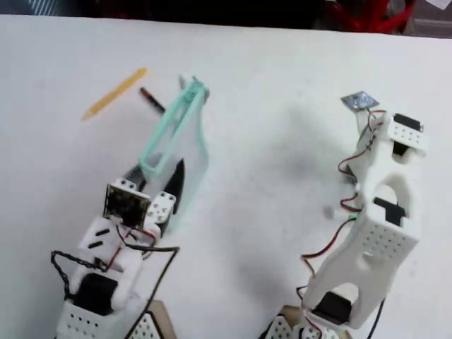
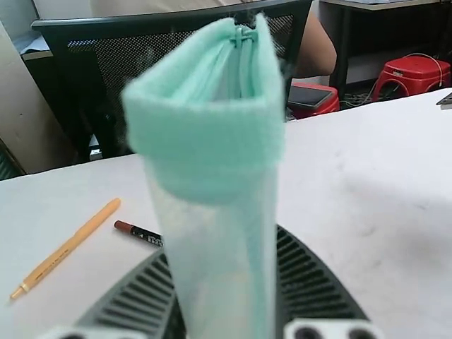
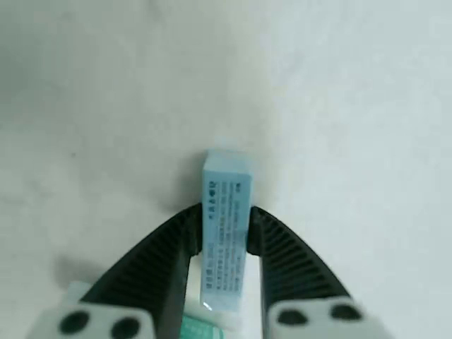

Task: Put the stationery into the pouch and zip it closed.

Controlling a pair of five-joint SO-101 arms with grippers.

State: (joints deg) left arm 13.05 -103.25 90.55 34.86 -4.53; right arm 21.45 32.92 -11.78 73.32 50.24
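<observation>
Left claw (image 2: 220, 272) is clamped on the green pouch (image 2: 212, 141), held on edge; just past it the yellow pen (image 2: 67, 247) and brown pen (image 2: 138, 233) are laid flat. Right claw (image 3: 224, 215), well apart, is closed on the small eraser (image 3: 224, 187). Filling looks barely begun: next the eraser must be carried over the pouch's mouth.

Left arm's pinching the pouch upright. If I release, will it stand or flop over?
Probably flops: the pouch looks like thin, see-through fabric with a soft mint band, upright on a narrow edge while pinched in the left gripper. Likely light, so a nudge should slide it across the smooth table. Its mouth gapes narrowly, suggesting the sides sag together.
</observation>
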